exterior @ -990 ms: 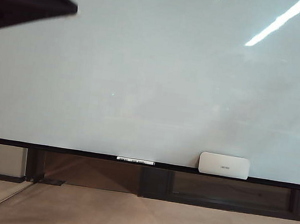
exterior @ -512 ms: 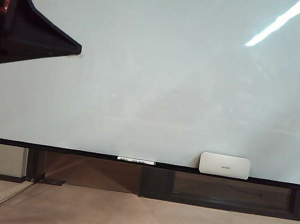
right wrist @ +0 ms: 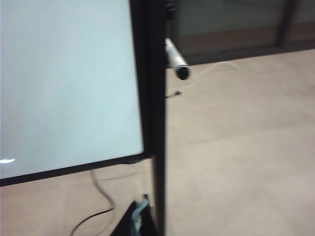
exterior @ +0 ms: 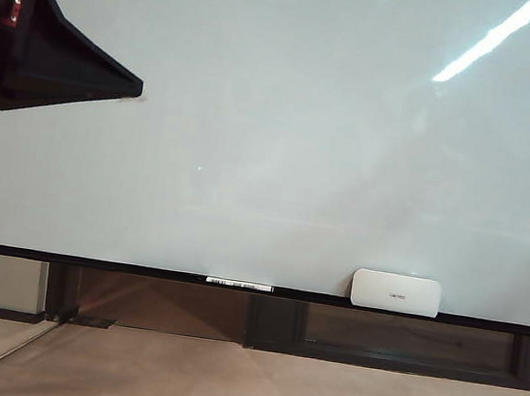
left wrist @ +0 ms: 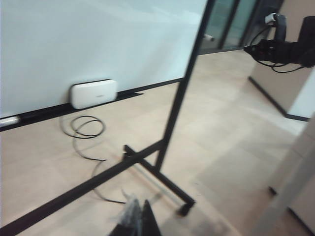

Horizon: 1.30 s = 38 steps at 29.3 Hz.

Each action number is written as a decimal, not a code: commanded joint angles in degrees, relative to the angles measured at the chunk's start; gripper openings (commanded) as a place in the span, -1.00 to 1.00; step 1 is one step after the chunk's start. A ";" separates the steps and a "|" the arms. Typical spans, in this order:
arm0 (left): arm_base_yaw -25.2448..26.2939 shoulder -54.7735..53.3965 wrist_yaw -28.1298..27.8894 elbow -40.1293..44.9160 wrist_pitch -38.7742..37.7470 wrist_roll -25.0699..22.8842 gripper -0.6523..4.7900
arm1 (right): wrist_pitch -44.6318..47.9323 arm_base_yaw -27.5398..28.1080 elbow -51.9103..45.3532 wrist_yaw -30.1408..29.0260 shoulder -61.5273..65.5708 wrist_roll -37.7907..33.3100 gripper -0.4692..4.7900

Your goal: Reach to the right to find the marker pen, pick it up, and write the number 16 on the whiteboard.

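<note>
Nearest in the right wrist view, the right gripper (right wrist: 138, 219) hangs low beside the post (right wrist: 153, 98), its dark jaws clenched together with nothing between them. The pen (right wrist: 176, 62) lies well apart from it, farther off along that post and on the side away from the board (right wrist: 64, 83): a blurred grey cylinder with a round dark end, jutting out from the post toward the camera. A thin black cable (right wrist: 100, 195) curls over the floor (right wrist: 236, 147) between gripper and board edge. The left gripper (left wrist: 139, 222) shows only as a dark tip with a blurred grey part beside it, and it is clenched on nothing. In the exterior view it is a matt black wedge at the far left, its point close against the board's upper left area. Beyond it a black metal bar of the stand runs over the matt beige floor to a small caster (left wrist: 184, 210). Farther off, a looped cable lies near the eraser (left wrist: 93, 93), a smooth white rounded block. It sits on the board's bottom edge, right of centre. The board itself is large, flat and glossy, pale grey-white in a thin black frame, with ceiling lights mirrored at its upper right.
</note>
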<state>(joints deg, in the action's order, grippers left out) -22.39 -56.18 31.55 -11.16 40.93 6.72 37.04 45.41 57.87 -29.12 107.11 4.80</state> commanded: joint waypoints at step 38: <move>-0.04 -14.71 -8.44 -5.25 4.35 -7.15 -0.78 | 7.82 0.22 36.54 -13.20 33.70 -2.80 -0.83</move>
<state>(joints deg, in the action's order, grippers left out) -22.37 -70.94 23.29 -16.21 44.84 -0.40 43.88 45.47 94.08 -45.69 141.01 1.83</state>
